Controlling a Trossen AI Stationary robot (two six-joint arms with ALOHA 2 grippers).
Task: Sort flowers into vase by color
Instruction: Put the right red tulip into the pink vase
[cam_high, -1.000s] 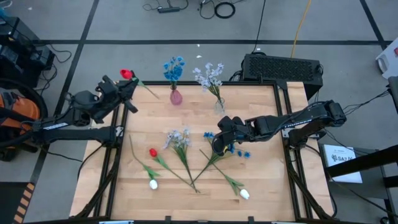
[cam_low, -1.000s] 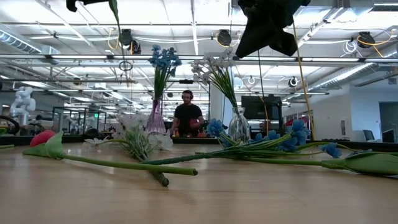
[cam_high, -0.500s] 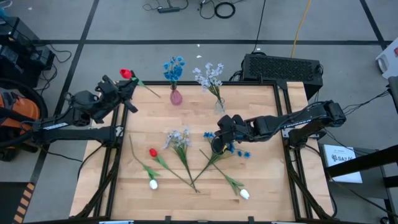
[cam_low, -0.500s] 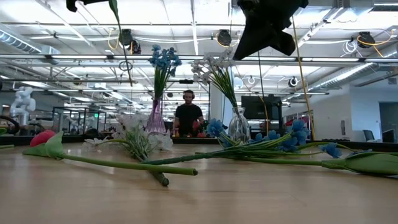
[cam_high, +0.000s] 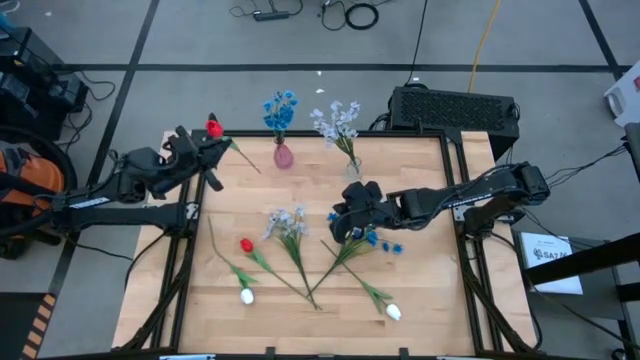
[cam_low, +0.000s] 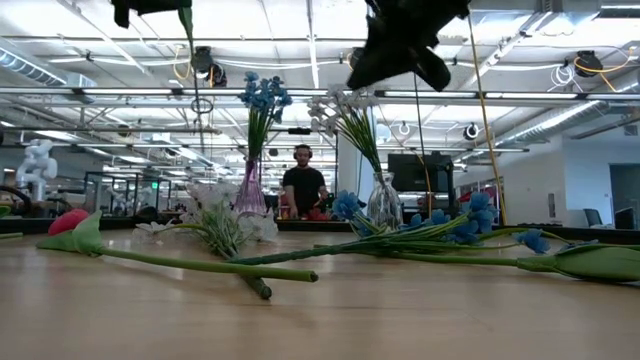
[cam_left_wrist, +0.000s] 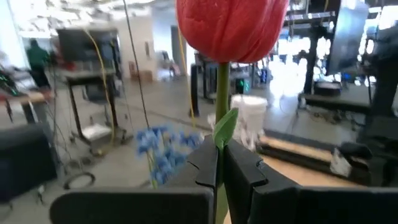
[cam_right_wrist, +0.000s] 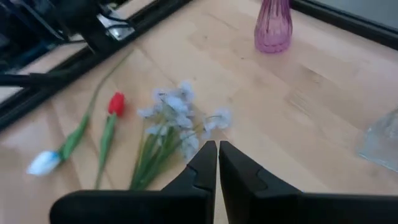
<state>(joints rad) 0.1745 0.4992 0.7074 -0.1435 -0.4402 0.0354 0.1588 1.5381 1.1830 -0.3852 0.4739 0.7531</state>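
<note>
The desk (cam_high: 430, 290) is pale wood with faint plank lines, framed in black. A red tulip (cam_high: 213, 127) on a green stem sits between black fingers (cam_left_wrist: 207, 167). The far vases: one pink-purple glass (cam_high: 283, 156) with bright blue blooms, one clear (cam_high: 353, 171) with lavender-white sprays. Lying flowers are blue (cam_high: 385, 243), pale lavender (cam_high: 288, 222), red (cam_high: 246, 245) and white (cam_high: 393, 312), all green-stemmed.
</note>
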